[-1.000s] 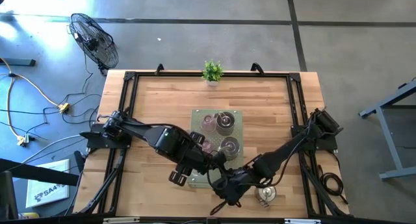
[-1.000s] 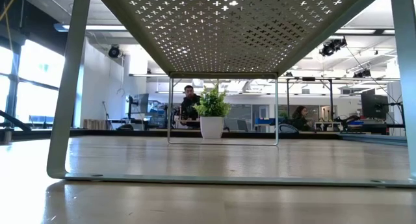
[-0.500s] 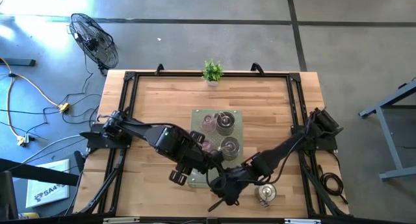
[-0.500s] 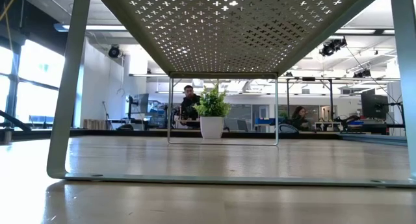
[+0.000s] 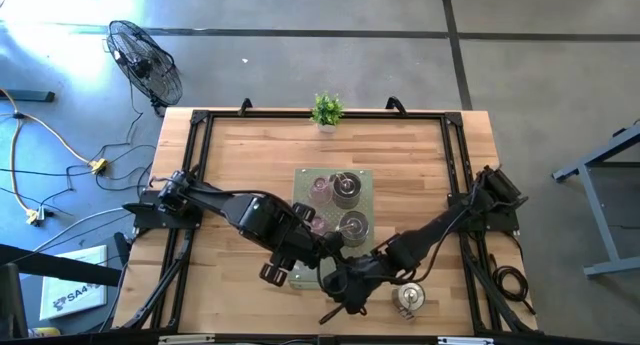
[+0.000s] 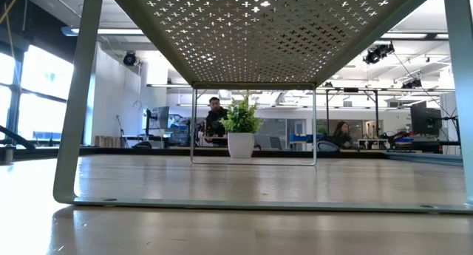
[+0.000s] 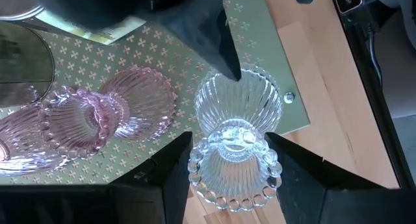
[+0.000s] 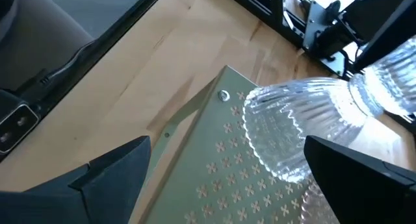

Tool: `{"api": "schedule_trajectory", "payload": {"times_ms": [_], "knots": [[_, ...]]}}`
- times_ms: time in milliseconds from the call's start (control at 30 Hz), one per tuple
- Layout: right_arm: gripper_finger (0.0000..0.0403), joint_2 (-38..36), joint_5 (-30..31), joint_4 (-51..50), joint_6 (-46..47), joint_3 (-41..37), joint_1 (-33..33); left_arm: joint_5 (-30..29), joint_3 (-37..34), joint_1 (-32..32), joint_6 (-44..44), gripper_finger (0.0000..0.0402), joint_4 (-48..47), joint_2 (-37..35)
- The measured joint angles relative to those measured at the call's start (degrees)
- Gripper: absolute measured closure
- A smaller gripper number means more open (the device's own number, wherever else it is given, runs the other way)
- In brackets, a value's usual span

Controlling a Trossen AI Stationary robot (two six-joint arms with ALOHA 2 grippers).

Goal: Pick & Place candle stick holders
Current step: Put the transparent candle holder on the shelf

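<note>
The left gripper (image 7: pixel 227 160) reaches over the near part of the perforated green stand (image 5: pixel 358 185), and its two dark fingers (image 7: pixel 174 165) close on the clear glass holder (image 7: pixel 237 136), gripping it at the narrow waist between its beaded bowl and its ribbed foot (the foot appears over the stand's corner, in the wrist view). Just beside this gripper, farther in on the stand, sit two pink glass holders (image 7: pixel 78 117), a little apart from one another. Beyond the left gripper, toward the far side of the stand, a pinkish holder (image 5: pixel 320 189) and a silvery holder (image 5: pixel 346 189) stand side by side, with another silvery holder (image 5: pixel 353 225) closer to the grippers. The right gripper (image 8: pixel 227 172) hovers right next to the left one, its fingers spread wide with nothing between them, the clear holder lying just ahead of it. A metal holder (image 5: pixel 408 298) rests on the wooden table (image 5: pixel 240 165) just to the right gripper's outer side. A small potted plant (image 5: pixel 326 110) stands at the table's far edge, well apart from both grippers.
</note>
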Motion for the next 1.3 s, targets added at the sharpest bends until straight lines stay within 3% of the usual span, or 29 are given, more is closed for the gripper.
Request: {"api": "schedule_trajectory", "payload": {"times_ms": [533, 1300], "knots": [[0.0003, -0.63, 9.76, -2.00, 1.28, 0.00, 6.15, 0.47, 0.00, 0.00, -0.03, 0.0224, 1.20, 0.66], [0.0003, -0.63, 9.76, -2.81, 1.80, 0.02, 6.04, -0.39, -0.07, 1.12, 3.06, 0.0225, 2.40, 4.02]]}}
